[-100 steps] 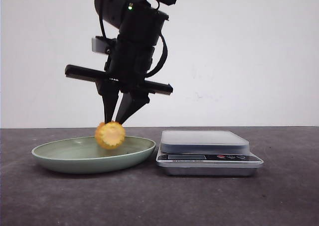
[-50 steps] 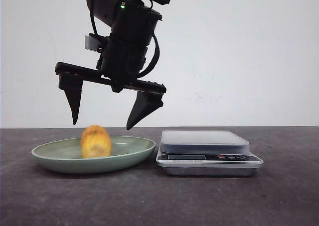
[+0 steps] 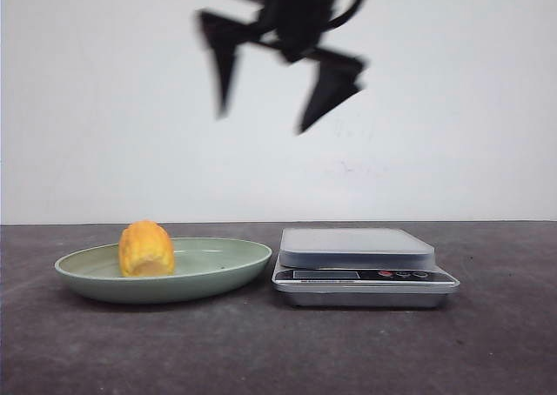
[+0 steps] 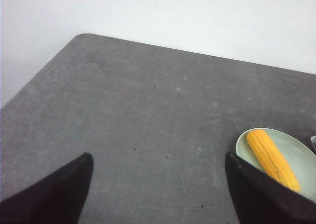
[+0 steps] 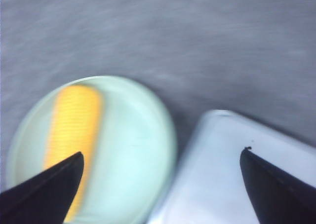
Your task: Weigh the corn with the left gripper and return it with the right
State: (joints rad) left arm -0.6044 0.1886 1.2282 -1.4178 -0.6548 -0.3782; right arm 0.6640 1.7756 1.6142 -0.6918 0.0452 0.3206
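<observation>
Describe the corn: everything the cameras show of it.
The corn is a yellow-orange piece of cob with rows of bumpy kernels; the wrist views show it longer than it looks head-on. It lies on its side in the pale green plate, left of the plate's centre, resting on the dish. Nothing grips it: the right gripper is open, blurred, high above.

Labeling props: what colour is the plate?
Pale green plate; clearest in the front view.
</observation>
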